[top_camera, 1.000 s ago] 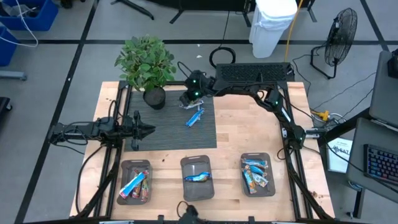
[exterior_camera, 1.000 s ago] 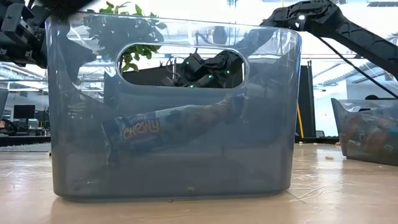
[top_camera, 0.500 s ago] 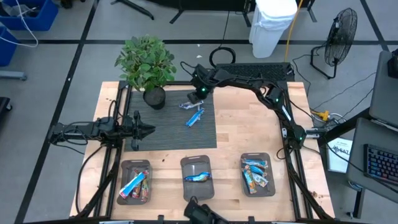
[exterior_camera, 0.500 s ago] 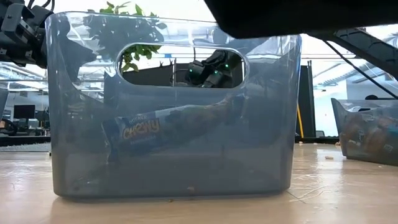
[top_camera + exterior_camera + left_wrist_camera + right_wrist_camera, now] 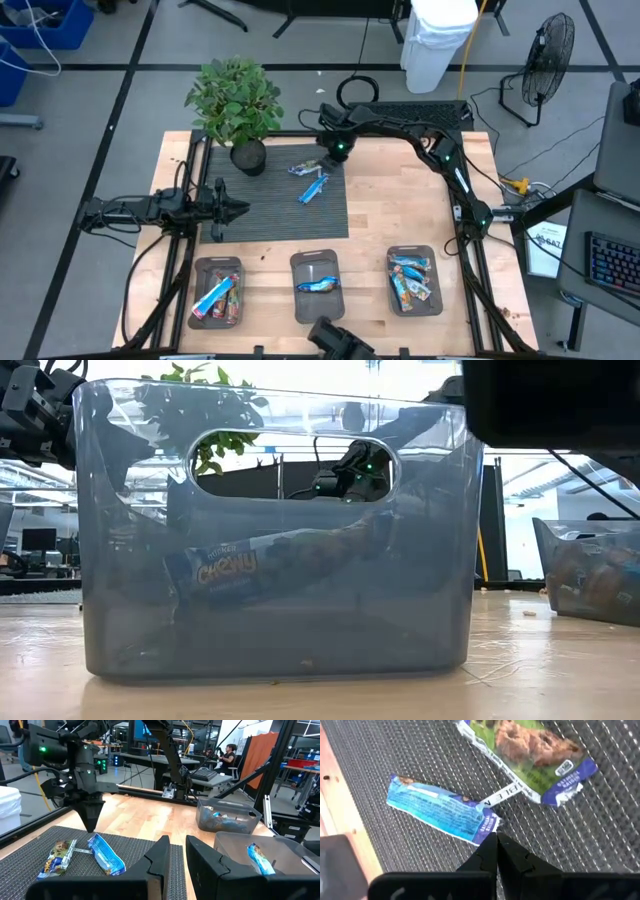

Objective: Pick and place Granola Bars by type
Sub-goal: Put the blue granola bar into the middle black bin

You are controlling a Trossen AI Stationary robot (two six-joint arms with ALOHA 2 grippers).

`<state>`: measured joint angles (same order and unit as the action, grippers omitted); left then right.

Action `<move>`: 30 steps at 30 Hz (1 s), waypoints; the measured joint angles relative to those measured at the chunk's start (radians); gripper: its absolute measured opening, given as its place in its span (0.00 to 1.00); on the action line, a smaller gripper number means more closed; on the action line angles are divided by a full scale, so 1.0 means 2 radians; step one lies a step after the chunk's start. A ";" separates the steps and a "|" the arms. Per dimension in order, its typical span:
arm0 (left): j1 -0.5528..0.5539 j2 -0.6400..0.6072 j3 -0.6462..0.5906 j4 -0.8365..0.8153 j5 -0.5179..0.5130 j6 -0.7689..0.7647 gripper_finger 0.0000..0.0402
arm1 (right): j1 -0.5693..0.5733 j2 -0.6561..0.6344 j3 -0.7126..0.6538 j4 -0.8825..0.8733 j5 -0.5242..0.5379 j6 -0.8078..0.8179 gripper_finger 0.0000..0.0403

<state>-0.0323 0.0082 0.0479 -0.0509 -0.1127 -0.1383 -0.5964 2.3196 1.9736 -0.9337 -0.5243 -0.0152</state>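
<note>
Along the table's [image 5: 400,230] near edge stand three clear bins, one per type, so the sorting is already well along: the left bin [image 5: 217,295] holds red and multicoloured bars, the middle bin [image 5: 317,286] a single blue bar [image 5: 319,286], and the right bin [image 5: 413,279] several blue ones. At the table's left edge, the left gripper [image 5: 171,851] waits level over the dark mat [image 5: 270,205], fingers a narrow gap apart and empty. Two bars are left on the mat's far right corner, lying just beside each other: a blue bar [image 5: 442,812] and a green-and-purple bar [image 5: 530,752]. The right gripper [image 5: 496,845] hangs just past that corner, pointing down, fingers pressed together and holding nothing. My guess is it will spread its fingers and come down on the blue bar, which is nearer its tips.
</note>
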 joint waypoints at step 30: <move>0.000 0.000 0.000 0.000 0.000 0.000 0.17 | 0.036 0.004 -0.015 -0.182 0.195 -0.014 0.00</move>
<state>-0.0325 0.0086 0.0479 -0.0509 -0.1131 -0.1383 -0.5241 2.3272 1.9442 -1.2980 -0.1338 -0.0431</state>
